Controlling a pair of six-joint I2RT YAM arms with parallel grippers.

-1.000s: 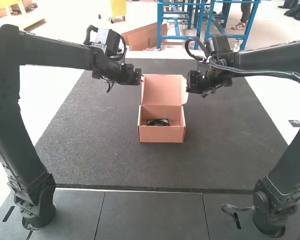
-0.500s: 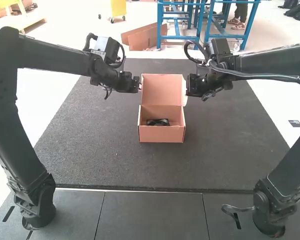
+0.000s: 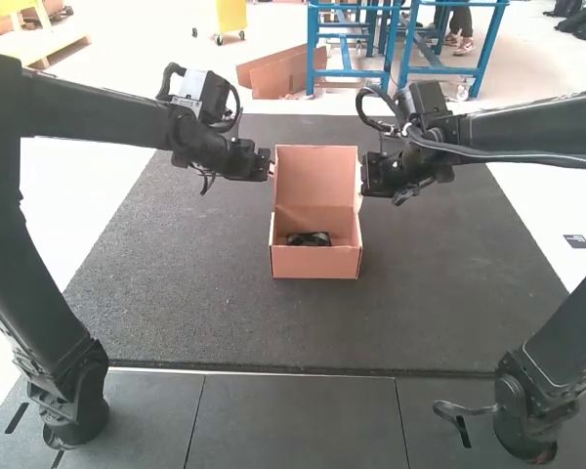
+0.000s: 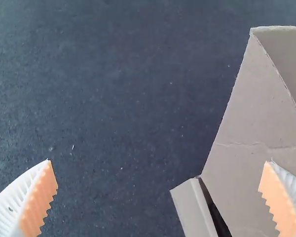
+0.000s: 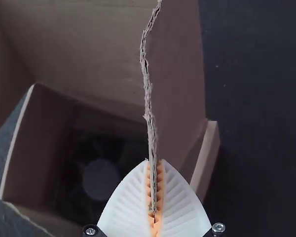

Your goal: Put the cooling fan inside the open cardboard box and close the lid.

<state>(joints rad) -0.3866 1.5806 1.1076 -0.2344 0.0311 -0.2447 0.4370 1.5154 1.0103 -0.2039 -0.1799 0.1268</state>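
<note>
Cardboard box (image 3: 315, 249) is sitting mid-way across the dark mat (image 3: 176, 283), its lid (image 3: 316, 176) standing upright at the far side. Cooling fan (image 3: 309, 237) is lying on the box floor; from the high view only a dark shape is showing over the front wall, and in the right wrist view the fan (image 5: 96, 173) is sitting in shadow, hub and ring barely readable, part of it cut off behind the fingers. Right gripper (image 3: 366, 177) is pinching the lid's right edge: in its wrist view the gripper (image 5: 153, 165) is clenching the raw cardboard edge (image 5: 150, 98) between its orange pads. Left gripper (image 3: 265, 164) is hanging just beside the lid's left edge; in its wrist view the gripper (image 4: 156, 164) is spreading wide, released, one pad (image 4: 37, 197) over bare mat, the other (image 4: 276, 197) overlapping the cardboard. Whether that pad is touching the lid (image 4: 256, 128) cannot be made out. Both fingers are running off the frame edge.
</note>
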